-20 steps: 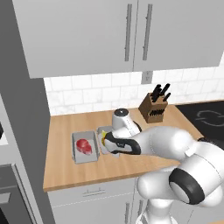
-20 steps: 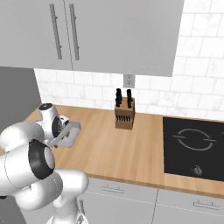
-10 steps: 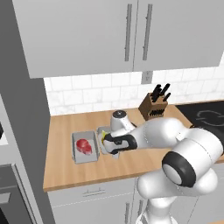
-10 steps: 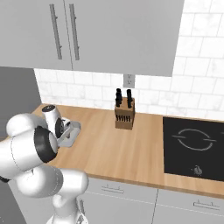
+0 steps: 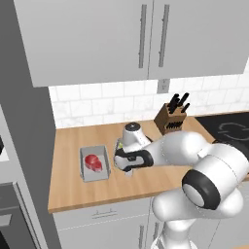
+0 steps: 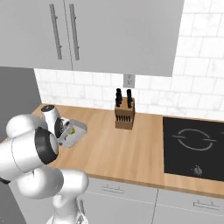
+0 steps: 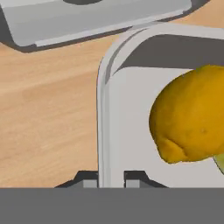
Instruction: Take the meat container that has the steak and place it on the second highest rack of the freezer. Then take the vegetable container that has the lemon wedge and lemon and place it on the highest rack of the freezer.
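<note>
My gripper (image 7: pixel 111 179) is shut on the rim of the vegetable container (image 7: pixel 103 109), one fingertip on each side of its grey wall. Inside lies the orange-yellow lemon (image 7: pixel 192 116), with the pale lemon wedge (image 7: pixel 219 162) just showing beside it. In the left base view the hand and gripper (image 5: pixel 120 158) cover most of that tray. To its left on the wooden counter sits the meat container (image 5: pixel 86 173) with the red steak (image 5: pixel 93 162). The right base view shows the vegetable container (image 6: pixel 74 135) beside the gripper (image 6: pixel 61 131). The freezer is out of view.
A knife block (image 5: pixel 171 119) stands at the back of the counter (image 5: pixel 82 194), and a black cooktop (image 6: pixel 192 146) lies to the right. A tall grey column (image 5: pixel 19 121) with a dark oven window low down bounds the counter's left end. Wall cabinets (image 5: pixel 146 39) hang overhead.
The jaws stood wide open a second ago and have now shut on the vegetable container's rim. The arm has shifted slightly; the vegetable container has moved too, and the meat container stays in place.
</note>
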